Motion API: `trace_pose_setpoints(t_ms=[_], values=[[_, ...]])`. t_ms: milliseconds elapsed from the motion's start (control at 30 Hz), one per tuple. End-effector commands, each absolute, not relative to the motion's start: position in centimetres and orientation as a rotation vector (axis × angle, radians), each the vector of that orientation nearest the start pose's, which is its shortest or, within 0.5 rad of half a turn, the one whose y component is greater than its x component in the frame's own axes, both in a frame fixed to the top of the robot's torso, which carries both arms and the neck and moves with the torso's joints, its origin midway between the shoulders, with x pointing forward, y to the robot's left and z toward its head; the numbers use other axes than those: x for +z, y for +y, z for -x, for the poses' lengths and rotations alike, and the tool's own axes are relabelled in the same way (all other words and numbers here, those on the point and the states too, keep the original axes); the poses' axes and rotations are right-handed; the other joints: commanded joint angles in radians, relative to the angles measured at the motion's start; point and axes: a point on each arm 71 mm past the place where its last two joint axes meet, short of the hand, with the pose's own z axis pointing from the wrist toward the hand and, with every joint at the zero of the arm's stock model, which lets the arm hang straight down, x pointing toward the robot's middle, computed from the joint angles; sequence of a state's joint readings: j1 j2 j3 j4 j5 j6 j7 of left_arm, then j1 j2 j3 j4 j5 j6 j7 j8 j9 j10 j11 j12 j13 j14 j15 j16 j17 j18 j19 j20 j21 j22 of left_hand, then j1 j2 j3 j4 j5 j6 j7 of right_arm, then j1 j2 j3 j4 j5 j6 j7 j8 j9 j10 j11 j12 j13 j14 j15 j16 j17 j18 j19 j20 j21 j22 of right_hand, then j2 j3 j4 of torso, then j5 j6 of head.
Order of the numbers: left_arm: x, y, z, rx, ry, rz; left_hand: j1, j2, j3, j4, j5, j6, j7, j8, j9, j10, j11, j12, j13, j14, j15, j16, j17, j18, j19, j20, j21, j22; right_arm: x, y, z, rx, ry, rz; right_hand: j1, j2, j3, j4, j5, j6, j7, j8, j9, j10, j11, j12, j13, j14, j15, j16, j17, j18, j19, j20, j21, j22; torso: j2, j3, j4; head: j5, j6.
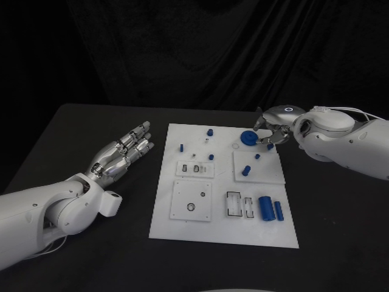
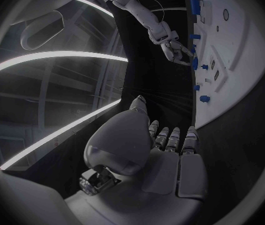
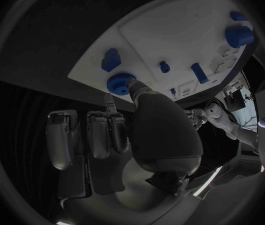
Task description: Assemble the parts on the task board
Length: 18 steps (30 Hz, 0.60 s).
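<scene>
Black cloth hangs behind the black table (image 1: 89,134), and the white task board (image 1: 225,228) lies at the table's middle, running away from you.

On your left, note the left hand (image 1: 124,152). It rests palm sideways, thumb side up, above the bare table just beside the board's left edge, fingers straight, close side by side and pointing toward the far end. It holds nothing; the left wrist view confirms extended fingers (image 2: 173,137) with no part between them.

Moving onto the board, find several small blue pegs (image 1: 182,146) standing near the far left corner and along the middle. Nearer to you sit a white inset plate with a round hole (image 1: 192,201) and a slotted block (image 1: 240,205). Just right of that block lie a blue cylinder (image 1: 265,208) and a thinner blue rod (image 1: 279,211), side by side and lengthwise.

On your right, locate the right hand (image 1: 273,131) at the board's far right corner. A round blue gear-like part (image 1: 248,137) sits at the fingertips, on the board side of the hand. In the right wrist view the thumb tip touches the toothed rim of this part (image 3: 120,82), and another fingertip (image 3: 109,104) lies just beside it. You cannot tell whether the part is gripped or merely touched, nor whether it rests on the board.
</scene>
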State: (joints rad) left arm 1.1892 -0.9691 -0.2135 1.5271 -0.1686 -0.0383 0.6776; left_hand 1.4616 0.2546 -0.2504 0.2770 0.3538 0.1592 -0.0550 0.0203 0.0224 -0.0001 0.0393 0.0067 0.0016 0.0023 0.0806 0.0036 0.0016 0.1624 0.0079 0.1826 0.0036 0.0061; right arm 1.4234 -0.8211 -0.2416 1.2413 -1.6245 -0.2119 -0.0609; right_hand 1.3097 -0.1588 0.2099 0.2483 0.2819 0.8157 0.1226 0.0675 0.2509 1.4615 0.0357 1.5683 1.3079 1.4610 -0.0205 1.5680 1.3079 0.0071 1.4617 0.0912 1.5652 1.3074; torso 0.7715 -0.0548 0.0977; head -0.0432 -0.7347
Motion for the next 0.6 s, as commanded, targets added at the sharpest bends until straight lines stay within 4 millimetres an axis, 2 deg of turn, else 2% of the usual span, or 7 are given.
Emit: trace_pose_setpoints(t_ms=[33, 267, 600], values=[[-21.18, 25.6, -44.54, -1.827, 1.354, 0.751, 0.01, -0.004, 0.006, -0.002, 0.004, 0.001, 0.008, 0.003, 0.001, 0.0, 0.008, -0.007, -0.002, -0.002, 0.007, -0.004, -0.002, 0.012, 0.003, 0.007, 0.006, 0.002, -15.76, -28.24, -54.65, 0.197, 1.682, 0.382, 0.013, 0.005, 0.006, -0.003, 0.005, 0.003, 0.003, 0.003, -0.001, 0.109, 0.005, 0.002, 0.263, 0.11, 0.002, 0.003, 0.263, -0.007, 0.109, 0.001, 0.006, 0.263, 0.0, -0.0011, 0.0009, 0.0, 0.001], [-21.19, 25.64, -44.53, -1.826, 1.355, 0.752, 0.011, -0.004, 0.006, -0.003, 0.004, 0.001, 0.008, 0.003, 0.001, 0.0, 0.009, -0.007, -0.002, -0.002, 0.01, -0.004, -0.002, 0.012, 0.003, 0.01, 0.006, 0.002, -15.65, -27.73, -54.68, 0.217, 1.662, 0.391, 0.012, 0.014, 0.008, -0.001, 0.004, 0.004, 0.003, 0.004, -0.002, 0.109, 0.006, 0.002, 0.263, 0.11, 0.002, 0.003, 0.263, -0.007, 0.109, 0.001, 0.006, 0.263, -0.001, -0.0026, -0.0003, 0.002, 0.0], [-21.22, 25.62, -44.59, -1.826, 1.357, 0.752, 0.011, -0.003, 0.007, -0.004, 0.004, 0.001, 0.008, 0.003, 0.001, 0.0, 0.01, -0.007, -0.002, -0.002, 0.011, -0.004, -0.002, 0.011, 0.004, 0.011, 0.007, 0.002, -15.55, -27.43, -54.74, 0.233, 1.645, 0.4, -0.012, 0.027, 0.004, 0.012, 0.003, 0.015, 0.003, 0.008, -0.001, 0.109, 0.005, 0.002, 0.263, 0.11, 0.003, 0.003, 0.263, -0.007, 0.109, 0.003, 0.006, 0.263, -0.002, -0.0016, 0.0, 0.001, -0.005]])
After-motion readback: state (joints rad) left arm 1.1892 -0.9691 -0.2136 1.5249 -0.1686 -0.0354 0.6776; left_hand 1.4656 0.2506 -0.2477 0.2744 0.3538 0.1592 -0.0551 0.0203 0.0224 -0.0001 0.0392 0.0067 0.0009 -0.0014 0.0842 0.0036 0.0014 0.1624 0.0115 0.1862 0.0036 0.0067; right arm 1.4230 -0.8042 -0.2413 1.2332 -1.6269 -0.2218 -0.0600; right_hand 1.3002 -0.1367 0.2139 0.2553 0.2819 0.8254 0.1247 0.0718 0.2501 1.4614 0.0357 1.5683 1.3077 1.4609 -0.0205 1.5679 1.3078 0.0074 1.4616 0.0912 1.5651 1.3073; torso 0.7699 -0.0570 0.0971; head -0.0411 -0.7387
